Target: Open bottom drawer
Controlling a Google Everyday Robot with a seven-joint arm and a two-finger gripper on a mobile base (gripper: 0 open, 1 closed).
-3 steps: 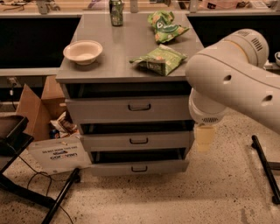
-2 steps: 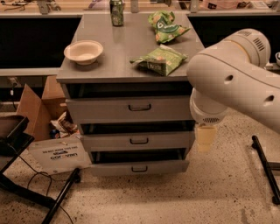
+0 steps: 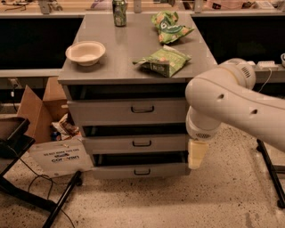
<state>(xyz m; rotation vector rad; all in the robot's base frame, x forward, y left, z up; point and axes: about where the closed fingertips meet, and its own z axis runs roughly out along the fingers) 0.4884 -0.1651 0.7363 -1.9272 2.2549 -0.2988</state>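
Blocking the right side of the scene, the white arm (image 3: pixel 231 104) is reaching in from the right edge, where most of it is cut off. Its bulky elbow is overlapping the right ends of the upper drawer fronts. The arm is bending downward, and the gripper (image 3: pixel 197 153) is hanging below the wrist as a pale cream piece, just beside the right end of the bottom drawer (image 3: pixel 120 171). Only one flat side of it is showing, so whether its grip is parted or closed is not something this view is settling, nor whether it is touching the drawer.

The bottom drawer is sitting lowest in the grey cabinet (image 3: pixel 129 67), near the floor, its small dark handle (image 3: pixel 142 171) facing forward and well left of the gripper. A dark gap is showing above its front; its inside is lost in shadow.

On the cabinet top a bowl (image 3: pixel 85 52), a can (image 3: pixel 119 6) and two green snack bags (image 3: pixel 162 61) are resting. A cardboard box (image 3: pixel 38 109) with a white printed side is standing at the left, with black stand legs (image 3: pixel 62 200) crossing the speckled floor.
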